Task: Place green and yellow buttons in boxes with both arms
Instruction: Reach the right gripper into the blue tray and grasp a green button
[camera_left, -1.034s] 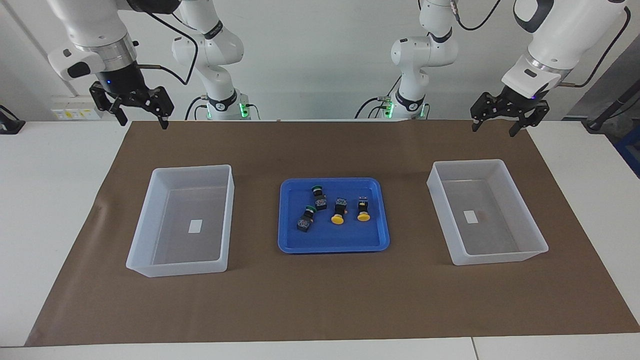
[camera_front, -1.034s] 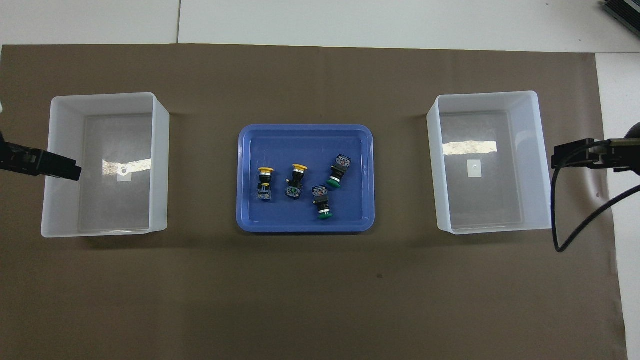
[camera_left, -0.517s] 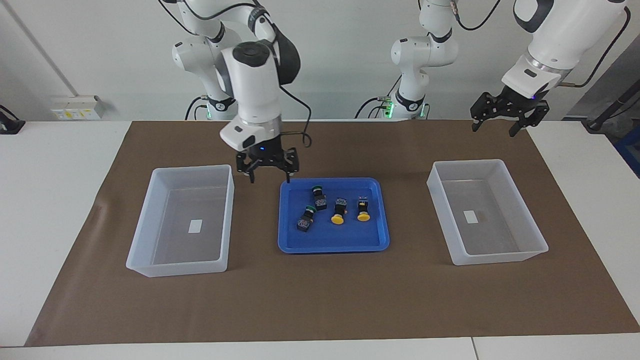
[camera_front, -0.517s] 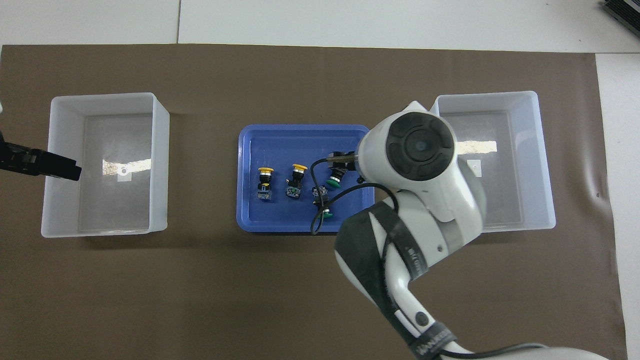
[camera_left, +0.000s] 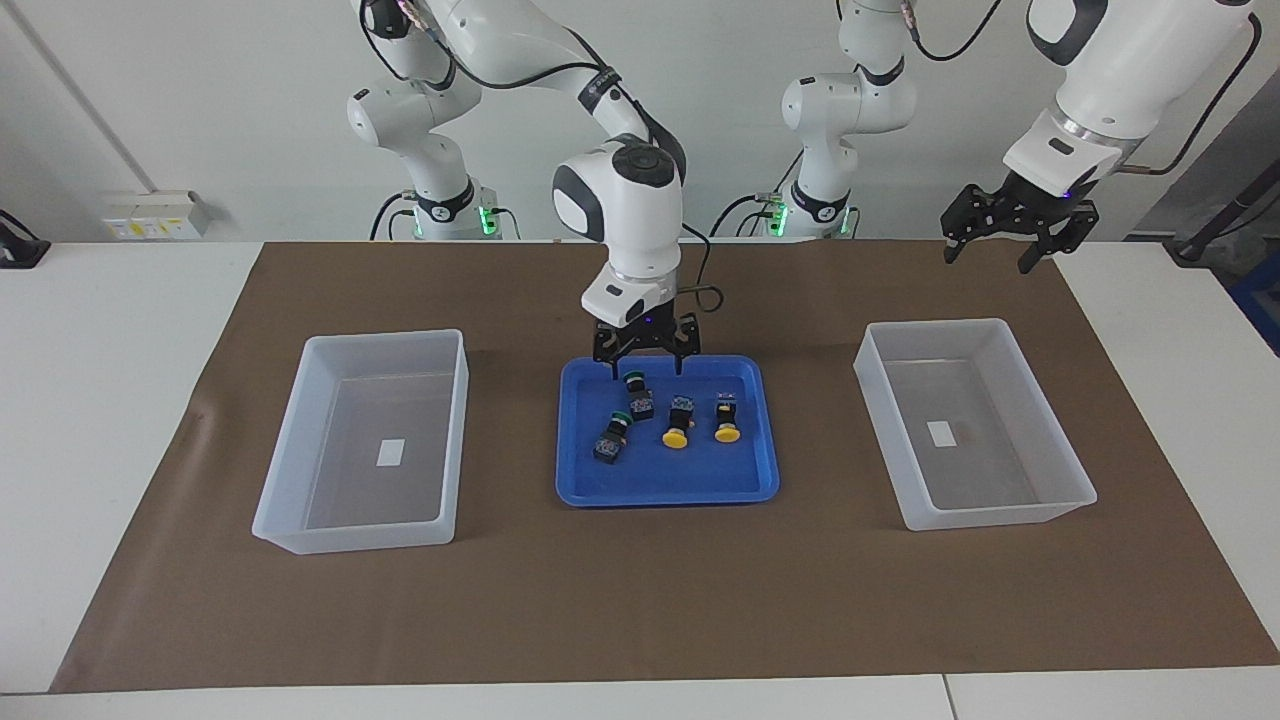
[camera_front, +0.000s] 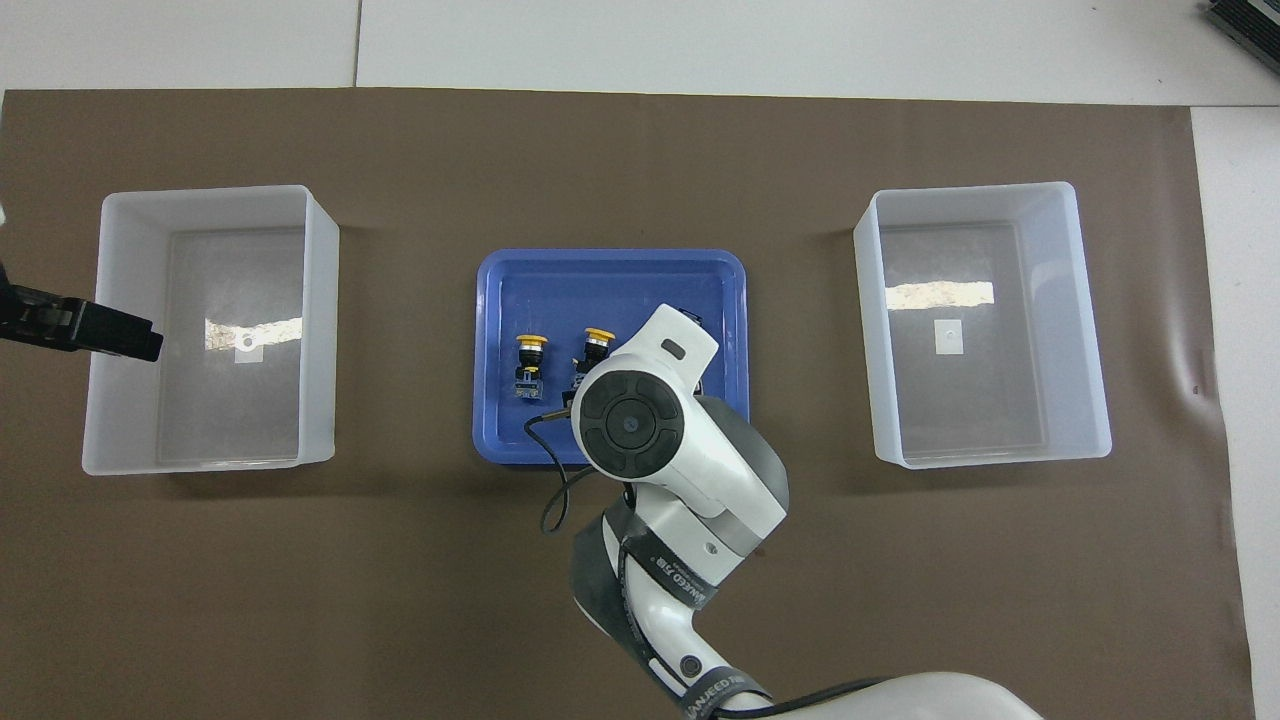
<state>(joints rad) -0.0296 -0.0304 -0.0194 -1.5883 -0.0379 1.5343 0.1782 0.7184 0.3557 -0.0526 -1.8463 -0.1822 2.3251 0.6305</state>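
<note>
Four buttons lie in a blue tray (camera_left: 665, 494) between the boxes. Two have green caps (camera_left: 634, 382) (camera_left: 612, 437), two have yellow caps (camera_left: 677, 425) (camera_left: 726, 420). My right gripper (camera_left: 647, 372) is open and hangs just over the green button nearer to the robots, fingers astride it, apart from it. In the overhead view the right arm hides both green buttons; the yellow ones (camera_front: 530, 356) (camera_front: 596, 346) show. My left gripper (camera_left: 987, 262) is open and empty, waiting in the air over the box at the left arm's end. Both boxes (camera_left: 455, 430) (camera_left: 880, 420) are empty.
A brown mat (camera_left: 640, 600) covers the table under the tray and boxes. In the overhead view the tray (camera_front: 610, 258) lies between the boxes (camera_front: 320, 330) (camera_front: 865, 330), and the left gripper's black tip (camera_front: 120, 338) overlaps the edge of one box.
My right arm has swung from the right arm's end of the table across to the tray and come down over the green button. The left arm has not moved.
</note>
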